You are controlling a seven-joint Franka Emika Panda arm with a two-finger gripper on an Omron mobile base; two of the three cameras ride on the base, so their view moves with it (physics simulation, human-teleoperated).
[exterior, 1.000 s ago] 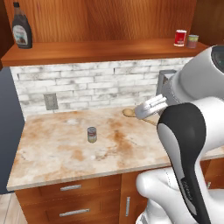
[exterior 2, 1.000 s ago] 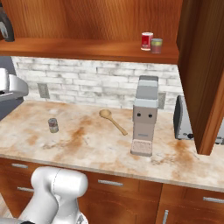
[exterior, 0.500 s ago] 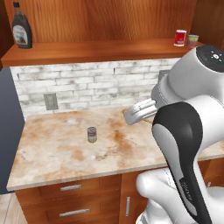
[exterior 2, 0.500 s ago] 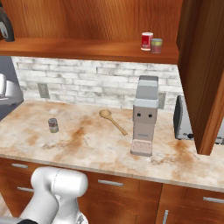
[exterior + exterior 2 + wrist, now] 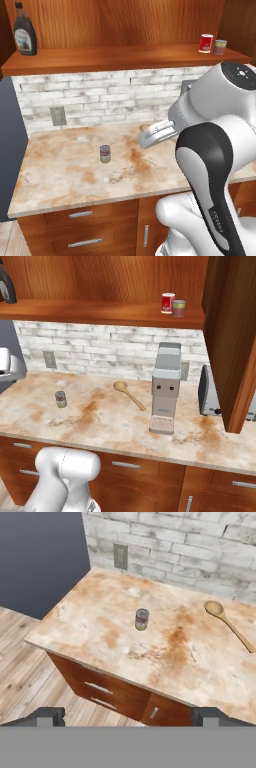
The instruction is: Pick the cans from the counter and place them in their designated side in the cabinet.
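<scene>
**One can on the counter, two already on the shelf, gripper empty**

- Gripper [image 5: 127, 716]: fingers spread wide, tips sat at the far left and far right of the hand view's bottom edge, nothing between them. It hung high above the counter's front edge and looked down over the counter.
- Olive-grey can [image 5: 105, 153]: stood upright on the counter [image 5: 60, 175], roughly mid-depth, left of centre in the left base view. Nothing touched it. Well apart from the gripper. Also seen at [image 5: 61, 399] and [image 5: 142, 619].
- Red can [image 5: 206, 43]: upright on the cabinet [image 5: 115, 276] shelf, toward its right end, just beside a pale green can [image 5: 220, 47]. Whether the two touched, can't tell.
- Syrup bottle [image 5: 24, 34]: upright at the shelf's left end, well apart from the cans.
- Wooden spoon [image 5: 129, 394]: flat on the counter, right of the olive-grey can, bowl end nearer the brick backsplash.
- Coffee machine [image 5: 166, 387]: stood on the counter right of the spoon; a toaster [image 5: 209, 392] further right, partly hidden by the cabinet side.
- Wall outlet [image 5: 58, 116] on the backsplash behind the olive-grey can.
</scene>
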